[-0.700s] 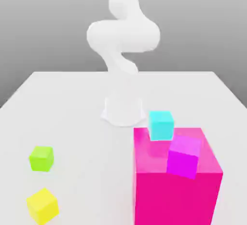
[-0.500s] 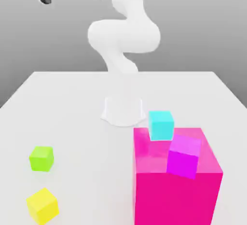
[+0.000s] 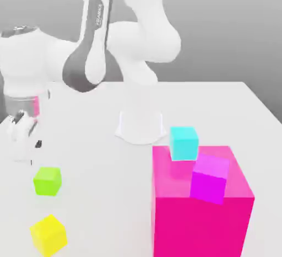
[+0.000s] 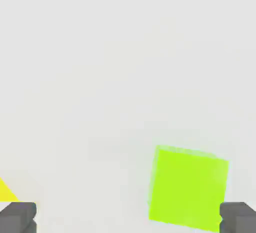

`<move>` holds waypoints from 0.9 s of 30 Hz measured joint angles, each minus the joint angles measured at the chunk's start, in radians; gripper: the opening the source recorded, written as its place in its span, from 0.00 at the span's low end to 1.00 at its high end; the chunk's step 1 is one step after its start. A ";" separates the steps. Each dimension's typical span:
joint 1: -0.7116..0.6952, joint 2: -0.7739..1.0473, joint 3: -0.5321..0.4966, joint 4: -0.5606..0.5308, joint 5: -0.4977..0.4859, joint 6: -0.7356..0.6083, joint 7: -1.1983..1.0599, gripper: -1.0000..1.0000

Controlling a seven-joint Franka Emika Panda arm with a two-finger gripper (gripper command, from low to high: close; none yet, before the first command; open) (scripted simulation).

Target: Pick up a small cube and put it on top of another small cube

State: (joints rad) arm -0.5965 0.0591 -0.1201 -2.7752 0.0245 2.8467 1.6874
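Hovering with jaws spread wide above the table, your gripper sits off-centre from the lime cube, which rests nearer one fingertip, beside the yellow cube at the exterior view's left.

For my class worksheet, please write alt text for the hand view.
A lime-green cube lies on a pale table, nearer one of the end effector's two dark, spread fingertips. A yellow cube's corner peeks in beside the other.
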 joint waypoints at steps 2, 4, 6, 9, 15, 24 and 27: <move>-0.007 0.073 0.014 0.005 0.038 0.057 -0.016 0.50; -0.027 0.145 0.041 0.016 0.067 0.116 -0.035 0.50; -0.051 0.213 0.069 0.028 0.083 0.172 -0.047 0.00; -0.051 0.213 0.069 0.028 0.082 0.173 -0.046 0.00; -0.043 0.167 0.057 0.019 0.066 0.136 -0.033 0.00; 0.101 -0.042 0.096 0.123 -0.016 -0.173 0.064 0.00; 0.182 -0.063 0.148 0.230 -0.015 -0.298 0.094 0.00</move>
State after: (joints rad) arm -0.4146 -0.0039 0.0283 -2.5452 0.0098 2.5485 1.7811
